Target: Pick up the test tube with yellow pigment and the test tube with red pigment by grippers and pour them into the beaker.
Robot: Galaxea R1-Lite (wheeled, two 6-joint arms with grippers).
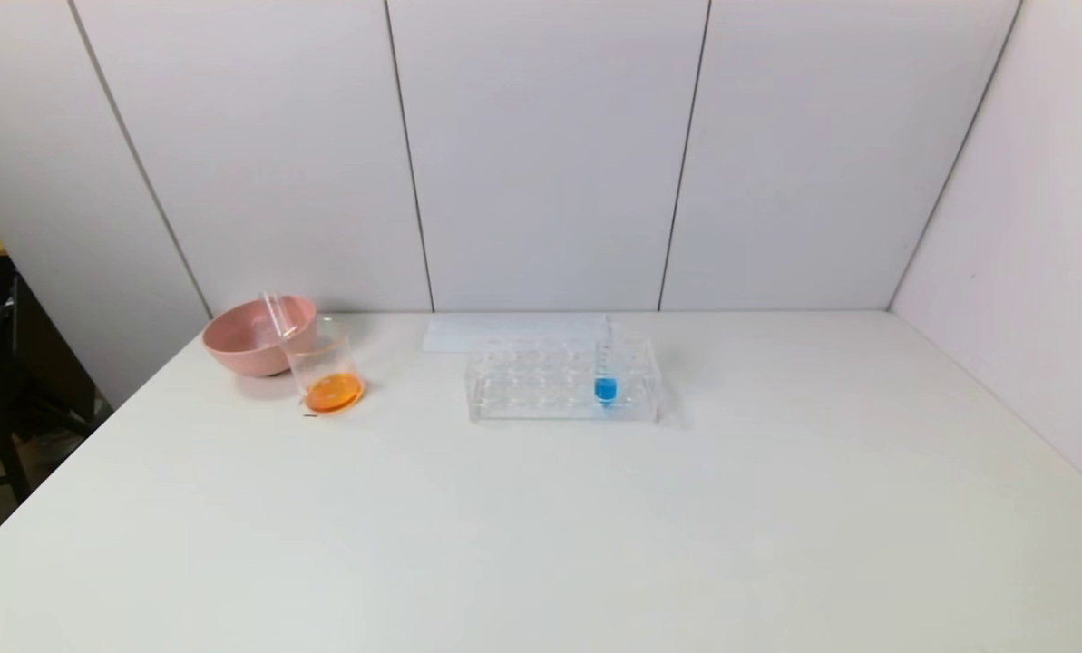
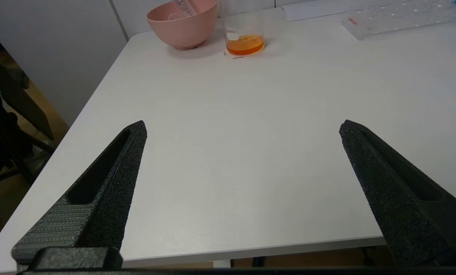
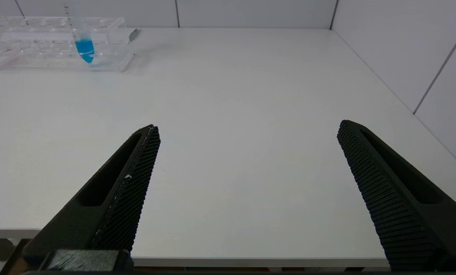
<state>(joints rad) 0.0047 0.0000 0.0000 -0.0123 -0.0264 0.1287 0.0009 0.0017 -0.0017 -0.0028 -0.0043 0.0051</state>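
Evidently pouring is complete: the beaker (image 2: pixel 244 36) holds orange liquid, far ahead of the left gripper (image 2: pixel 243 128). Both it and the right gripper (image 3: pixel 249 128) hang spread, empty, at the table (image 1: pixel 541 526) edge, apparently parked.

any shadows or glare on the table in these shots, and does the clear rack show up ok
Head view: soft, even light; faint shadows beside the pink bowl, the beaker and the clear rack, whose edges nearly melt into the white table. Left wrist view: a mild sheen on the table between the open left gripper fingers. Right wrist view: the blue tube stands out; the right gripper is open.
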